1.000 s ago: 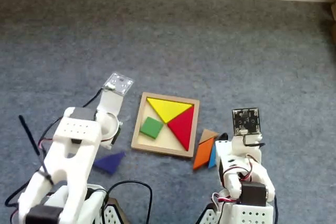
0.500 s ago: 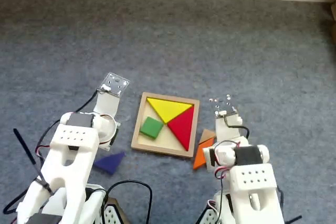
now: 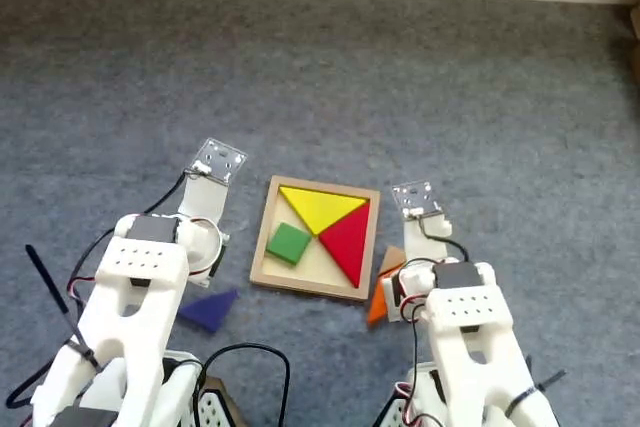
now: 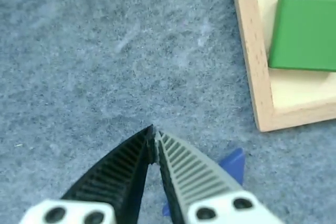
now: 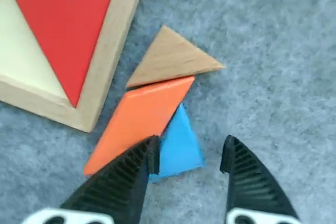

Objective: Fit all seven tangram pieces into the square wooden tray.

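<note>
Tray [image 3: 262, 235] sits on the grey counter [image 3: 450, 97] between the two arms, same place as 1.0 s ago. Inside it: yellow triangle [image 3: 320, 209] along the far edge, red triangle [image 3: 347, 240] against the right wall, green square [image 3: 288, 243] near the left wall; pale floor shows along the near edge.

Loose pieces, none shifted: orange parallelogram [image 5: 139, 121], blue triangle [image 5: 180, 148] and plain wood triangle [image 5: 170, 59] touch one another just outside the tray's right wall; the dark blue piece [image 3: 210, 309] lies near the left arm's base.

Right arm: already beside the loose cluster 1.0 s ago, it has since come down and edged toward the tray in the last 0.5 s. Right pincer [image 5: 190, 148] is released, jaws apart above the blue triangle; contact cannot be told.

Left arm: unchanged since 0.5 s ago. Left pincer [image 4: 153, 132] is clenched on nothing, over bare counter beside the tray's left wall.
</note>
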